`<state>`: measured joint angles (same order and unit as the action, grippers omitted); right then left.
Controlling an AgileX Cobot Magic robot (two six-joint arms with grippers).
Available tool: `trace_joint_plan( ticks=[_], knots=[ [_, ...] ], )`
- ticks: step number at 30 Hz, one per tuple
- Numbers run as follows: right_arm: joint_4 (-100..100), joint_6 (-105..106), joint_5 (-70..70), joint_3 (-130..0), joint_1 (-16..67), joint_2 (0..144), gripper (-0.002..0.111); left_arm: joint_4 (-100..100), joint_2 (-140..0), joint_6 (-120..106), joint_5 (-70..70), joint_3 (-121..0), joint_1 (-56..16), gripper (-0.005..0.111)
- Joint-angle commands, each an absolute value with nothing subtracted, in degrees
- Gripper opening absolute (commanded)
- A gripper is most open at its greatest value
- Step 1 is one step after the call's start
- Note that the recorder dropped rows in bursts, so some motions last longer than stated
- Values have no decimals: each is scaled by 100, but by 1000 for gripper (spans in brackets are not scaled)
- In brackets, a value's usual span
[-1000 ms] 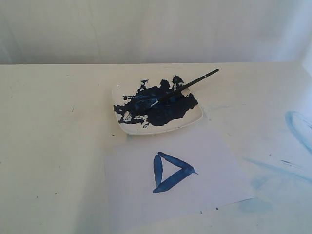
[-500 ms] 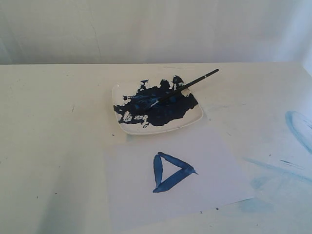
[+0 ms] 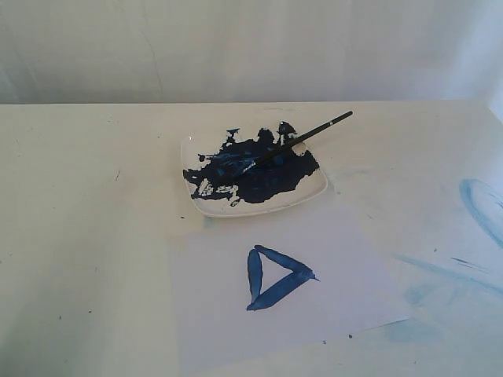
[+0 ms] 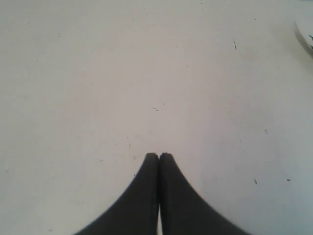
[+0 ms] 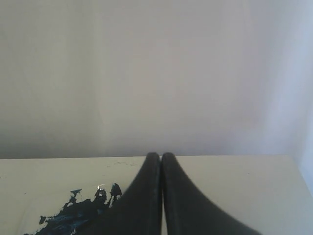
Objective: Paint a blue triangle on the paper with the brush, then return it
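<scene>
The blue triangle [image 3: 275, 276] of three thick dark strokes lies on the paper [image 3: 228, 314] near the table's front. Behind it the brush [image 3: 302, 139] rests across the square white dish [image 3: 314, 191], bristles in the dark-blue paint blotch [image 3: 259, 174], handle end sticking out past the back right rim. Neither arm shows in the exterior view. My left gripper [image 4: 159, 154] is shut with nothing in it, over bare tabletop. My right gripper [image 5: 161, 154] is shut and empty too; the paint blotch [image 5: 78, 215] shows beside its fingers.
Pale-blue smears [image 3: 483, 208] mark the cream tabletop at the right. A pale wall [image 3: 251, 47] runs behind the table's far edge. A sliver of the dish rim [image 4: 305, 39] shows at the edge of the left wrist view.
</scene>
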<state>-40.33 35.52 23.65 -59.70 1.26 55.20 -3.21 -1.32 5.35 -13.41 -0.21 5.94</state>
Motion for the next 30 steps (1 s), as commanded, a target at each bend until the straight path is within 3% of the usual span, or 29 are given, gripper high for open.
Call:
trace_joint_plan(
  ticks=[1,19,30],
  knots=[
    [-4063,3605,2299,-5938,109,5488,0,-424,-103,465,-1409,0,623,0],
    [-4063,3603,2299,-5938,109,5473,0,-424,-103,465,-1409,0,613,0],
    [-4063,3580,2299,-5937,109,5210,0,-401,0,465,-1289,0,-402,0]
  ],
)
